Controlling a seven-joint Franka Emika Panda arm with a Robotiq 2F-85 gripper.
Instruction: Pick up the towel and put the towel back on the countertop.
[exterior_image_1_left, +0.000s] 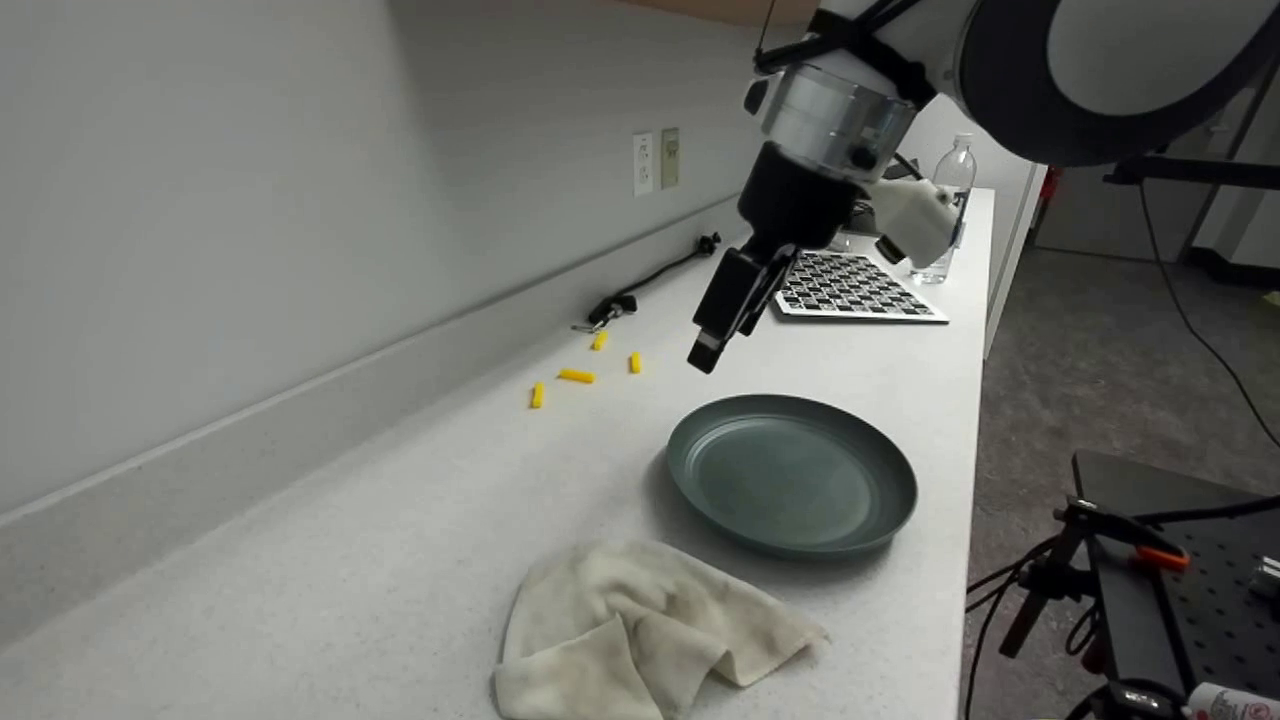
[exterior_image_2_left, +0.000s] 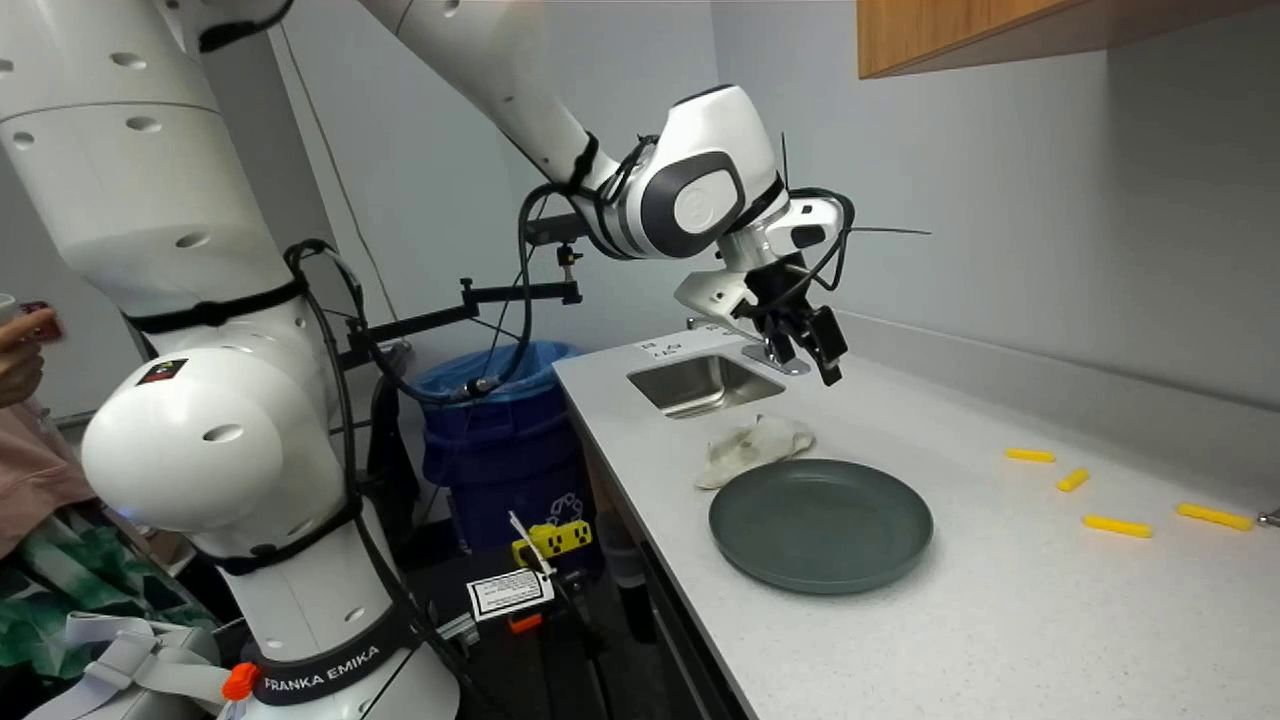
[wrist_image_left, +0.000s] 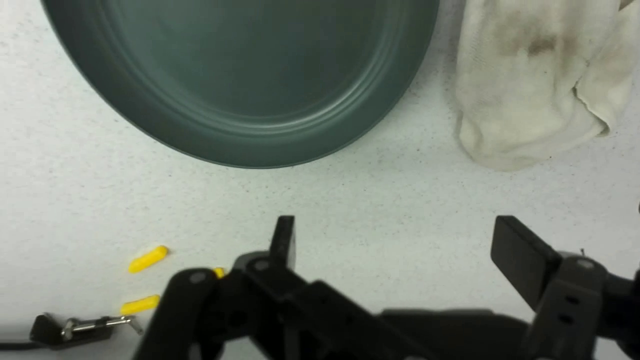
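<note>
The towel (exterior_image_1_left: 640, 640), a cream cloth in loose folds, rests on the pale countertop (exterior_image_1_left: 400, 560) beside the dark green plate. Both exterior views show it, as does the wrist view, where the towel (wrist_image_left: 535, 90) is cut off at the upper right and has brownish stains. My gripper (exterior_image_1_left: 725, 342) hangs in the air above the counter, apart from towel and plate. Its fingers are spread wide in the wrist view, and only bare countertop (wrist_image_left: 380, 195) shows between the fingertips of the gripper (wrist_image_left: 395, 220). In an exterior view the towel (exterior_image_2_left: 755, 448) sits partly behind the plate.
The round plate (exterior_image_2_left: 820, 525) lies close to the towel near the counter's front edge. Several yellow sticks (exterior_image_1_left: 577, 376) are scattered toward the backsplash, near a black cable (exterior_image_1_left: 665, 270). A checkered board (exterior_image_1_left: 855, 285) and a clear bottle (exterior_image_1_left: 955, 180) stand farther along. A sink (exterior_image_2_left: 690, 392) lies beyond the towel.
</note>
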